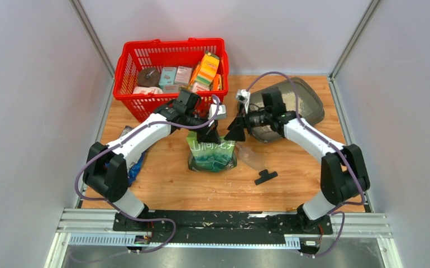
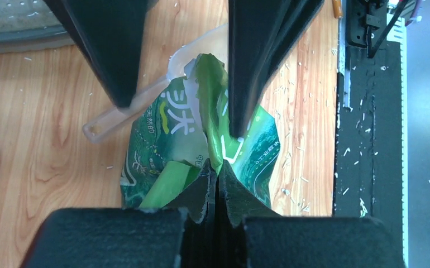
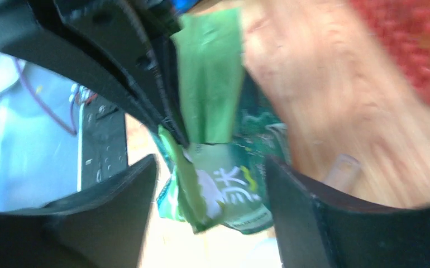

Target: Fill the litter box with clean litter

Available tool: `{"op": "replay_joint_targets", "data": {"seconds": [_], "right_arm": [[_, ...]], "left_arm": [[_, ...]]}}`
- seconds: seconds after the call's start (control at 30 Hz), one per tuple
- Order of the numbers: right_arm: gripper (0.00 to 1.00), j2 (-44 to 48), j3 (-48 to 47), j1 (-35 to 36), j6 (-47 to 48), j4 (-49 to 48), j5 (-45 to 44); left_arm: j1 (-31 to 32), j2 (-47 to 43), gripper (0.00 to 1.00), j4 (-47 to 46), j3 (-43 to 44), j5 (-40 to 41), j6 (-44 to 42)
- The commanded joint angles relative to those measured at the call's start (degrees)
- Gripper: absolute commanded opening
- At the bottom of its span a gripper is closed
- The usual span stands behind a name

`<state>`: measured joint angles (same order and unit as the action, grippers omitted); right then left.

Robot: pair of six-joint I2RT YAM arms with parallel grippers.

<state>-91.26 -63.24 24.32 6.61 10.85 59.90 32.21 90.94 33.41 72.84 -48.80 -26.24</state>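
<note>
The green-and-white pouch stands in the middle of the table. My left gripper is shut on the pouch's torn top edge, as the left wrist view shows. My right gripper is open, with a finger on each side of the pouch top and not touching it. The dark grey litter box lies at the back right behind my right arm. A layer of pale litter shows in it. The litter inside the pouch is hidden.
A red mesh basket of groceries stands at the back left. A clear plastic scoop lies right of the pouch, with a black clip nearer the front. A blue foil bag lies under my left arm. Stray granules dot the table.
</note>
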Motion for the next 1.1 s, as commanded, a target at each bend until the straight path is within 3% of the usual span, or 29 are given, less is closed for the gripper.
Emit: {"op": "replay_joint_targets", "data": {"seconds": [0.0, 0.1, 0.13, 0.17, 0.2, 0.23, 0.27, 0.33, 0.37, 0.4, 0.5, 0.7, 0.83, 1.07], "right_arm": [[0.88, 10.81, -5.13, -6.55, -0.99, 3.46, -7.33], [0.95, 15.75, -5.84, -11.04, 13.81, 13.90, -7.43], [0.94, 18.46, -5.75, -11.65, 19.78, 23.77, -7.34], [0.92, 19.71, -5.40, -11.75, 33.42, 28.91, -7.51], [0.90, 20.85, -3.66, -11.75, 39.38, 33.66, -7.86], [0.88, 22.26, -2.77, -11.75, 45.45, 44.41, -8.48], [0.87, 22.44, -1.81, -11.75, 58.99, 50.26, -9.00], [0.79, 21.92, 1.00, -11.75, 69.62, 63.42, -12.32], [0.76, 20.79, 2.32, -11.75, 72.29, 65.16, -13.74], [0.70, 20.34, 3.64, -11.83, 73.53, 65.87, -15.15], [0.66, 18.49, 8.56, -12.98, 75.73, 64.74, -17.18], [0.62, 13.32, 13.41, -13.24, 74.43, 52.09, -20.00], [0.60, 7.87, 12.71, -13.16, 73.64, 47.17, -18.68], [0.55, 0.65, 6.64, -13.33, 72.84, 47.42, -20.26]], "left_arm": [[1.10, 0.64, 0.00, -3.09, 1.69, -3.67, 3.03], [1.10, 1.00, 0.00, -3.00, 1.52, -3.85, 4.00], [1.10, 1.17, 0.00, -3.00, 1.52, -3.76, 4.61], [1.10, 1.43, 0.00, -3.00, 1.52, -3.76, 4.79], [1.10, 1.52, 0.00, -3.26, 1.69, -3.76, 5.14], [1.02, 1.61, 0.00, -3.44, 1.61, -3.76, 5.67], [1.10, 1.70, 0.00, -3.52, 1.69, -3.76, 5.67], [1.10, 1.96, 0.00, -3.61, 2.04, -3.76, 5.94], [1.10, 2.14, 0.00, -3.61, 2.22, -3.68, 5.94], [1.02, 2.23, 0.00, -3.61, 2.31, -3.59, 6.11], [1.10, 2.58, 0.00, -3.09, 2.57, -3.50, 6.46], [1.10, 3.55, 0.00, -2.21, 3.18, -3.59, 7.34], [1.10, 3.81, 0.00, -1.07, 3.89, -3.50, 7.17], [1.10, 3.90, 0.00, -0.10, 3.98, -3.59, 6.90]]}}
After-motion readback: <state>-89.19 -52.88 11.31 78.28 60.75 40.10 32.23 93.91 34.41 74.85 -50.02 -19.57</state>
